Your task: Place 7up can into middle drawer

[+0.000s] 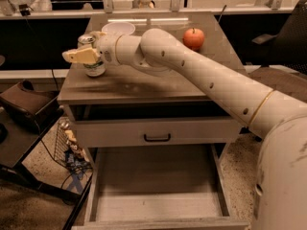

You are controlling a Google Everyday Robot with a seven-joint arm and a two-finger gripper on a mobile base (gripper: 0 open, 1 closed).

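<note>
The 7up can (pixel 94 69) stands upright near the left edge of the cabinet top (pixel 158 87), its silver top showing above my gripper. My gripper (pixel 79 56) is at the can, reaching in from the right at the height of its upper half and covering part of it. The can rests on the cabinet top. Below, the middle drawer (pixel 153 186) is pulled out wide, a pale box with a bare floor and low side walls.
A white bowl (pixel 118 28) sits behind the can and a red apple (pixel 194 39) at the back right of the top. A drawer front with a black handle (pixel 157 138) is above the open drawer. A wire basket (pixel 67 145) and a dark stand (pixel 29 104) are on the left.
</note>
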